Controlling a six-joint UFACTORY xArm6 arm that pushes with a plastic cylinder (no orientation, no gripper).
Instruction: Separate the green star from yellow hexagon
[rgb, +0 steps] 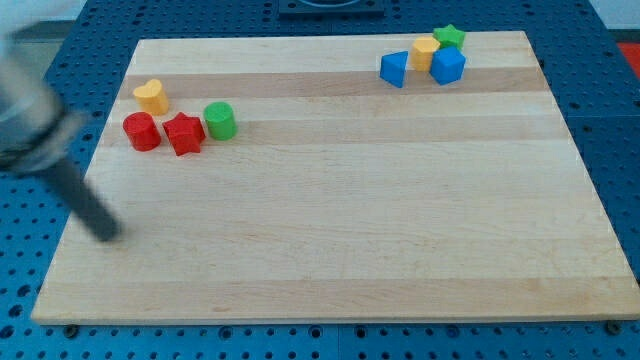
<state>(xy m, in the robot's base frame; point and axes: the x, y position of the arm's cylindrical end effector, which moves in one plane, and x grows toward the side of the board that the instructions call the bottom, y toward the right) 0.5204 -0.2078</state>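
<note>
The green star (450, 36) sits near the view's top right of the wooden board (340, 220). It touches the yellow hexagon (425, 51) just to its lower left. A blue cube (448, 66) sits right below the star and a second blue block (394, 69) lies left of the hexagon. My tip (104, 233) is blurred and is moving at the board's left edge, far from this cluster.
At the view's upper left stand a yellow heart-like block (151, 96), a red cylinder (141, 131), a red star (183, 134) and a green cylinder (219, 120). The board lies on a blue perforated table (30, 280).
</note>
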